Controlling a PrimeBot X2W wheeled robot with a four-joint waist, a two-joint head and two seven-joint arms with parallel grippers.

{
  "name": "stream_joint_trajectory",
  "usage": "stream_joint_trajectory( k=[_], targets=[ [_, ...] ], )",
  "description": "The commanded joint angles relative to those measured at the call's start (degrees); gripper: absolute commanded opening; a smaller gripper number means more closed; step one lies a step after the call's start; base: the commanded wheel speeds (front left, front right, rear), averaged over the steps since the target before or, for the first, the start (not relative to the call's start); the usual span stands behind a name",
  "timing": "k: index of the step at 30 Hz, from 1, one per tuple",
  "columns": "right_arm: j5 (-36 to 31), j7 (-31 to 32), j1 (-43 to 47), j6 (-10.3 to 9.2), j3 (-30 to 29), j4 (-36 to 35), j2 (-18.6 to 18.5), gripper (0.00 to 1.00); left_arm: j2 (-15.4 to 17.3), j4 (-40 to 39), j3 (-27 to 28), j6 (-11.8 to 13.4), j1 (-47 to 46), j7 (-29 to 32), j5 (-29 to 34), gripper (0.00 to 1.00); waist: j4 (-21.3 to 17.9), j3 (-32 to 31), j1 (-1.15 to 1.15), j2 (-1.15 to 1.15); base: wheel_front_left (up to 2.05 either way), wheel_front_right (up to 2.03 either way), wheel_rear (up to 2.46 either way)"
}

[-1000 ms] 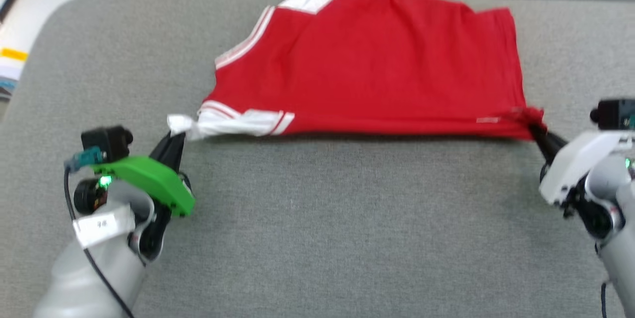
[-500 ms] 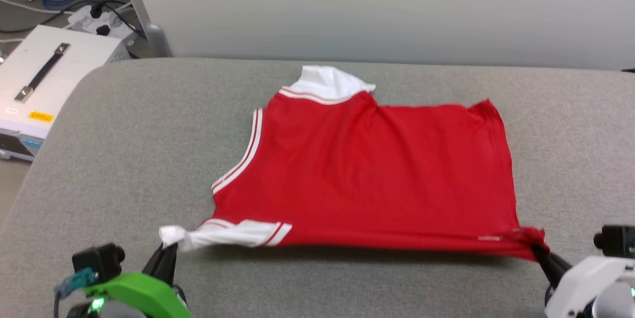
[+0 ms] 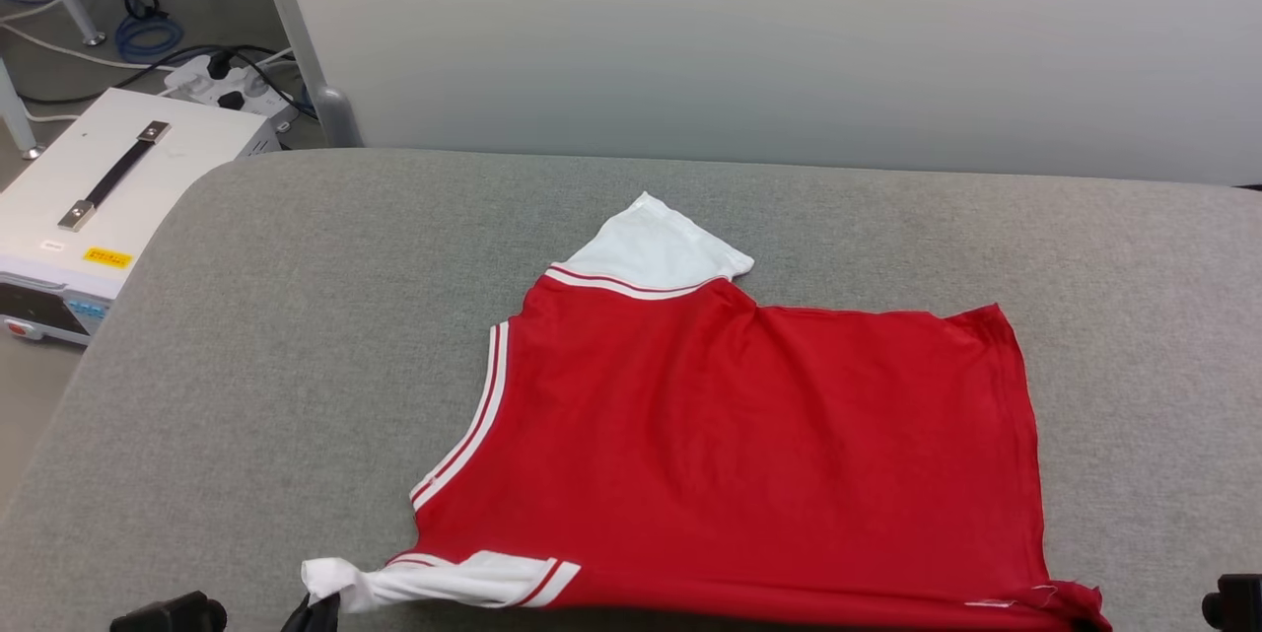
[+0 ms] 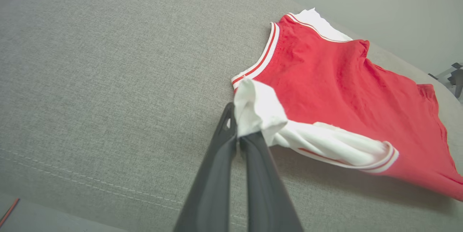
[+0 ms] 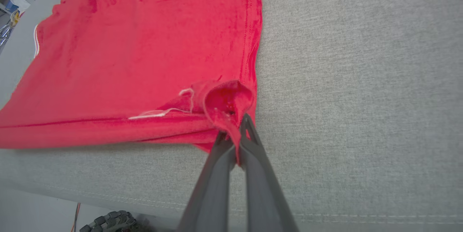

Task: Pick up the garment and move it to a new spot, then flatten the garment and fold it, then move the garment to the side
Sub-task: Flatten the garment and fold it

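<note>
Garment (image 3: 749,455) laid out flat, plain red side up, across the lower middle of the head view on grey table (image 3: 246,366), with a thin shadow under its near edge. Pale wall (image 3: 789,40) running along the top. Up in the upper left, off the table: white box (image 3: 128,159) with a strap handle, cables (image 3: 128,21) on the floor beyond it. White far sleeve (image 3: 656,252) spread flat at the garment's top edge, striped trim below it. And at the lower left, near sleeve (image 4: 260,112) twisted into a rope and pinched in left gripper (image 4: 237,136), fingers pressed tight together on the white cloth. Over at the lower right, red hem corner (image 5: 226,105) bunched up and clamped in right gripper (image 5: 235,136), fingers likewise squeezed closed with the fabric caught between them. Both grips held up, well clear of the table surface.
</note>
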Motion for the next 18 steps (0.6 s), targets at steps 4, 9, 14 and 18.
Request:
stream_joint_trajectory(
  k=[4, 9, 14, 18],
  targets=[
    [-1.3, 1.8, -0.4, -0.53, -1.4, -1.3, 0.1, 0.00, 1.8, -0.8, 0.2, 0.0, -2.4, 1.5, 0.5, 0.00, 0.7, 1.2, 0.01, 0.00, 0.00, 0.00, 0.00],
    [-2.4, 3.2, -5.3, -0.53, 0.0, -0.9, -0.4, 0.00, 1.0, 1.9, -1.0, -2.8, -9.3, 3.0, 1.6, 0.00, 0.1, 4.2, 0.01, 0.00, 0.00, 0.00, 0.00],
    [-2.0, 3.1, -11.8, -0.53, 1.0, 1.4, -1.2, 0.00, -1.3, 6.3, -2.6, -6.5, -17.4, 3.6, 3.1, 0.00, -0.1, 7.9, 0.01, 0.00, 0.00, 0.00, 0.00],
    [-1.6, 3.1, -16.4, -0.53, 1.9, 4.9, -2.7, 0.00, -3.4, 11.5, -3.7, -9.7, -22.9, 3.9, 3.5, 0.00, -0.2, 10.0, 0.01, 0.00, 0.00, 0.00, 0.00]
  ],
)
